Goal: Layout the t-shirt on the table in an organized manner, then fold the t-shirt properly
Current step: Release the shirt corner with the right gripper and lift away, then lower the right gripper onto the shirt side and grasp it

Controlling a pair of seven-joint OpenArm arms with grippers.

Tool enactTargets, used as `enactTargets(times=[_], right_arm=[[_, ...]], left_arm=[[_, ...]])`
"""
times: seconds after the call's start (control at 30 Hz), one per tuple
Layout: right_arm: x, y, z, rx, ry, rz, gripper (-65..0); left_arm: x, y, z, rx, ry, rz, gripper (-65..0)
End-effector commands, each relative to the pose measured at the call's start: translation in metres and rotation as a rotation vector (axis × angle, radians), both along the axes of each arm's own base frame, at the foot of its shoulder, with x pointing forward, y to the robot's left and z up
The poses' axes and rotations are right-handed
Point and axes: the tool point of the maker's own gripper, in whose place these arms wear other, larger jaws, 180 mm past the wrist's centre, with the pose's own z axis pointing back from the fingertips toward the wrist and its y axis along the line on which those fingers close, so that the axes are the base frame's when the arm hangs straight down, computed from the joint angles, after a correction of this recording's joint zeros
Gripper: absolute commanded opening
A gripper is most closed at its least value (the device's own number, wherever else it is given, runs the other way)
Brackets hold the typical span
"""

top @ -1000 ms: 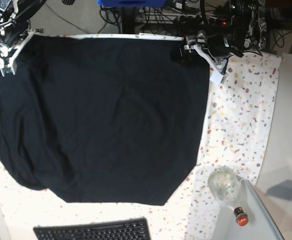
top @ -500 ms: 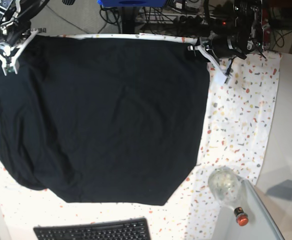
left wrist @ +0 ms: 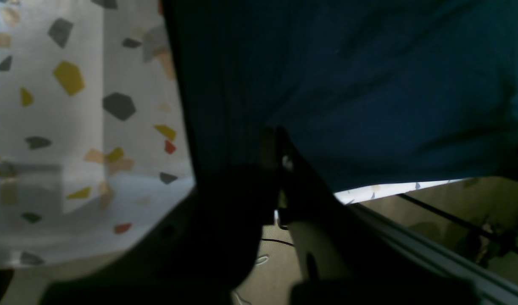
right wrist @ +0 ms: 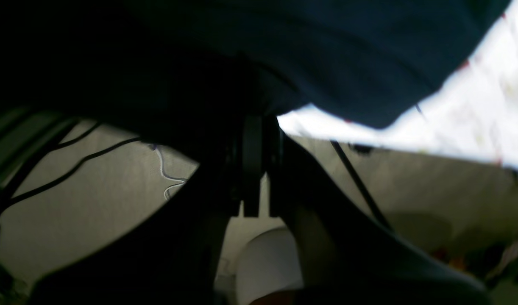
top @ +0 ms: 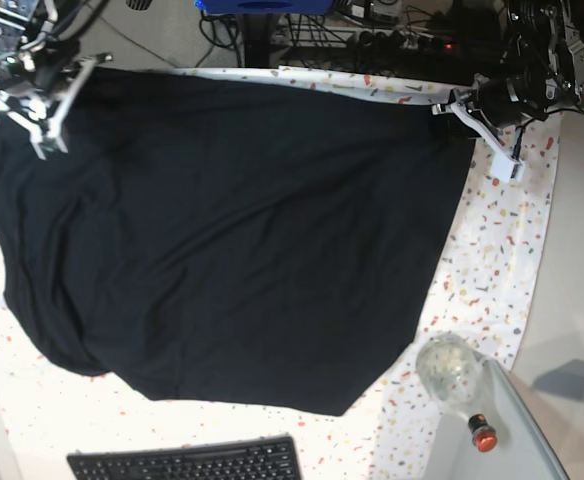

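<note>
Base view shows the t-shirt (top: 232, 240) spread wide over the table (top: 502, 270), covering most of the speckled cloth; only a strip of the cloth stays bare on the right side and along the near edge. The left gripper (top: 472, 115) is at the far right corner of the garment, and the right gripper (top: 42, 95) is at the far left corner. Both are at the far edge of the table.

Left wrist view shows the left gripper (left wrist: 278, 169) with its two fingers pressed together on the dark fabric edge of the t-shirt (left wrist: 348, 84), with the table (left wrist: 72, 127) beside it. Right wrist view is darker and blurred, but the right gripper (right wrist: 259, 165) also appears pinched together on the hem of the t-shirt (right wrist: 327, 51) (the fabric hangs directly from between the fingers).

As a judgement, the task is in its first part. The shirt is opened and held at two corners, but it is not yet laid out in an organized manner: the near left part looks rounded and bunched, soft wrinkles cross the middle, and the body lies a little slanted to the table edge. No fold is made yet. What remains is to flatten and straighten the cloth, release it, and then do all the folding.

A keyboard (top: 187, 462) lies at the near edge and a glass bottle (top: 452, 375) at the near right, both just beside the shirt.
</note>
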Motion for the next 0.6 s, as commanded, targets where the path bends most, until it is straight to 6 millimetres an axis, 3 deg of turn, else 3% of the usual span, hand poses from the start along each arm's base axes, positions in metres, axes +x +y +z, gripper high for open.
enactTargets(times=[0.0, 0.2, 0.3, 0.33, 0.4, 0.5, 0.57], right_arm=[[0.003, -0.003, 0.004, -0.017, 0.007, 0.010, -65.0], [-0.013, 0.008, 0.002, 0.030, 0.118, -0.014, -65.0], [-0.017, 0.015, 0.004, 0.141, 0.091, -0.079, -39.3], [-0.017, 0.012, 0.006, 0.175, 0.064, -0.124, -34.8], [-0.015, -0.003, 0.013, 0.228, -0.023, -0.232, -37.1], [-0.005, -0.042, 0.027, 0.192, -0.148, -0.347, -43.7], [0.006, -0.069, 0.035, 0.140, -0.197, -0.362, -42.3]], left_arm=[[0.004, 0.002, 0.006, -0.001, -0.024, 0.001, -65.0], [0.002, 0.003, 0.004, -0.002, -0.016, 0.005, -65.0], [0.003, 0.006, 0.004, 0.003, -0.018, 0.009, -65.0], [0.003, 0.007, 0.004, 0.004, -0.018, 0.010, -65.0], [0.004, 0.007, 0.005, 0.005, -0.020, 0.010, -65.0], [0.004, 0.007, 0.005, 0.005, -0.020, 0.010, -65.0], [0.004, 0.007, 0.005, 0.005, -0.019, 0.008, -65.0]])
